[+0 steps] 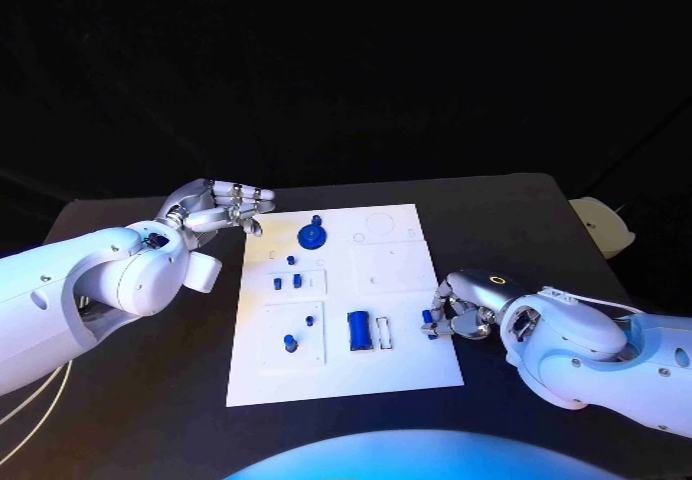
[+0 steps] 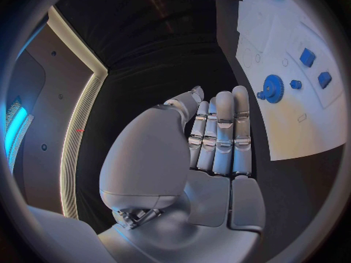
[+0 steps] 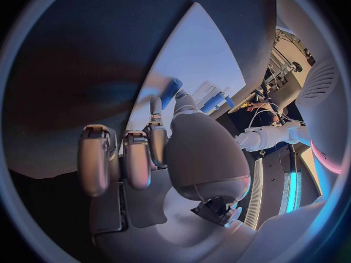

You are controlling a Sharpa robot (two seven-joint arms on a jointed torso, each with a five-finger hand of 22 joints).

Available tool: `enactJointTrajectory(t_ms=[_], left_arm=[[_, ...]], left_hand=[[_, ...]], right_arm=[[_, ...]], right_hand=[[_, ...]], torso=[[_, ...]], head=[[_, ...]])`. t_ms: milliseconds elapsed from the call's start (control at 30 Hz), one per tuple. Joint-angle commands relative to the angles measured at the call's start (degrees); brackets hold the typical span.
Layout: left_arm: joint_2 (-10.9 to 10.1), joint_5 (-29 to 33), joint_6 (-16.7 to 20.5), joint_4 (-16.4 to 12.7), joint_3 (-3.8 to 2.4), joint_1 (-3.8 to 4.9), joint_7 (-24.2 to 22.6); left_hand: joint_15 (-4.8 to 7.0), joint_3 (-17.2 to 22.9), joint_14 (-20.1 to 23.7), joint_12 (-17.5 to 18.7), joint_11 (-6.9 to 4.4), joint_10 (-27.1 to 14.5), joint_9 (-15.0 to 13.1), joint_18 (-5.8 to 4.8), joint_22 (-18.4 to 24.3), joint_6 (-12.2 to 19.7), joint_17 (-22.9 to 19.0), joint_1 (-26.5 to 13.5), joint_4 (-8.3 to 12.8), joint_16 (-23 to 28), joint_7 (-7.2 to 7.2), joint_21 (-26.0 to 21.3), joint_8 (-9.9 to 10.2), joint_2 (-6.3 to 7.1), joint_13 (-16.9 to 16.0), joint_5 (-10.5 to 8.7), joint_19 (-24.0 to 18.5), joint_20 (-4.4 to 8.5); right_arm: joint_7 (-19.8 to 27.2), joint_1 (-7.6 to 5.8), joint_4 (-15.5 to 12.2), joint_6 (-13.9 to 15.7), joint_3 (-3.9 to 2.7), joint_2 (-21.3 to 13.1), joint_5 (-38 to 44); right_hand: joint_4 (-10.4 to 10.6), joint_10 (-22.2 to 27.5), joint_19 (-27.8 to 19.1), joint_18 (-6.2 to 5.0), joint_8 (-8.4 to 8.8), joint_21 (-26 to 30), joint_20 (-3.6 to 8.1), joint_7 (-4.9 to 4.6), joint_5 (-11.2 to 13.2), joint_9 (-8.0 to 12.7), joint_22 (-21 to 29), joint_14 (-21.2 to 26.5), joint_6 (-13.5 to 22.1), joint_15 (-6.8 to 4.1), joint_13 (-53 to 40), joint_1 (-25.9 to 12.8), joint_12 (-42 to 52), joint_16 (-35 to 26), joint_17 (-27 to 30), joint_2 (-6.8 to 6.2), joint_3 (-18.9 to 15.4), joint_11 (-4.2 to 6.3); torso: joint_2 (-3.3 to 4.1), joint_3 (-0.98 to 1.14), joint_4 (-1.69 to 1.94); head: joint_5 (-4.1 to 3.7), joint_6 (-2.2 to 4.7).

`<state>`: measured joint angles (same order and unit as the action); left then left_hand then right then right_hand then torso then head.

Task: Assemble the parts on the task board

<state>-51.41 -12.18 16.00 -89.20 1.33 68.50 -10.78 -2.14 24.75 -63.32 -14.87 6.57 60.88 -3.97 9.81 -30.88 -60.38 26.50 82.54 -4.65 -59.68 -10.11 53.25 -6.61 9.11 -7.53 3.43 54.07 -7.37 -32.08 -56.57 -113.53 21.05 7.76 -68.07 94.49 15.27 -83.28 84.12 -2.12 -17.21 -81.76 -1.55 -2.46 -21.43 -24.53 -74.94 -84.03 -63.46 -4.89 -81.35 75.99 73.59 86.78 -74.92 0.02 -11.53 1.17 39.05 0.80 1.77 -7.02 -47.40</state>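
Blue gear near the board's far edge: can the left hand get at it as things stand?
Probably yes. The left hand is open and holds nothing, just off the task board beside the blue gear, with nothing between them.

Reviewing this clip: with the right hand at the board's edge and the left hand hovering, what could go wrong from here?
1. The right hand pinches a small blue part at the task board's right edge; only fingertips seem to hold it, so it could slip or tilt.
2. The blue block lies near that hand; a sweep inward might knock it.
3. The left hand hovers beside the board's upper left corner, close to the blue gear, and could brush it.
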Motion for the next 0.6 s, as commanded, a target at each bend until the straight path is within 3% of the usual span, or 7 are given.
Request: enactJointTrajectory(t_ms=[33,367,600], left_arm=[[0.0,-0.2,-1.0,-0.2,-0.03,0.01,-0.3],[0.1,-0.2,-1.1,-0.2,-0.03,0.01,-0.4],[0.2,-0.2,-1.1,-0.1,-0.03,0.01,-0.3]], left_hand=[[-0.10,-0.3,0.5,-0.2,-0.07,-0.5,-0.1,0.74,0.0,0.5,-0.1,0.2,0.0,-0.4,0.01,-0.2,-0.3,-0.33,-0.1,-0.01,-0.2,-0.20],[-0.12,-0.3,0.5,-0.3,-0.05,-0.6,-0.1,0.74,0.1,0.5,-0.1,0.1,-0.1,-0.4,0.00,-0.2,-0.3,-0.37,-0.1,-0.02,-0.3,-0.21],[-0.12,-0.3,0.5,-0.3,-0.05,-0.6,-0.1,0.74,0.1,0.5,-0.1,0.1,-0.1,-0.4,0.00,-0.2,-0.3,-0.37,-0.1,-0.02,-0.3,-0.21]], right_arm=[[-0.6,0.26,0.4,-2.2,0.06,0.4,2.7],[-1.1,0.50,1.5,-4.5,0.07,1.5,6.7],[-1.2,0.56,2.0,-5.2,0.07,2.1,7.6]], right_hand=[[-0.7,-0.3,2.6,0.43,0.33,-0.2,-0.12,0.05,0.6,-0.1,-12.8,-4.5,-0.5,-0.08,2.9,2.1,-0.3,-0.1,-8.1,0.83,0.6,0.51],[-2.8,-0.3,2.5,0.38,0.97,0.1,0.18,0.28,5.5,-0.1,-12.8,-4.5,-1.0,-0.32,3.0,6.4,-0.4,-0.1,-8.1,0.11,3.1,0.75],[-3.7,-0.2,2.4,0.37,1.63,0.2,0.36,0.53,6.4,0.1,-12.7,-4.5,-1.2,-0.50,3.1,9.0,-0.7,-0.2,-8.1,0.64,6.5,0.98]], torso=[[-0.04,-0.02,0.01],[-0.15,-0.05,0.10],[-0.18,-0.09,0.04]], head=[[-0.03,-0.05],[0.00,-0.16],[0.04,0.09]])
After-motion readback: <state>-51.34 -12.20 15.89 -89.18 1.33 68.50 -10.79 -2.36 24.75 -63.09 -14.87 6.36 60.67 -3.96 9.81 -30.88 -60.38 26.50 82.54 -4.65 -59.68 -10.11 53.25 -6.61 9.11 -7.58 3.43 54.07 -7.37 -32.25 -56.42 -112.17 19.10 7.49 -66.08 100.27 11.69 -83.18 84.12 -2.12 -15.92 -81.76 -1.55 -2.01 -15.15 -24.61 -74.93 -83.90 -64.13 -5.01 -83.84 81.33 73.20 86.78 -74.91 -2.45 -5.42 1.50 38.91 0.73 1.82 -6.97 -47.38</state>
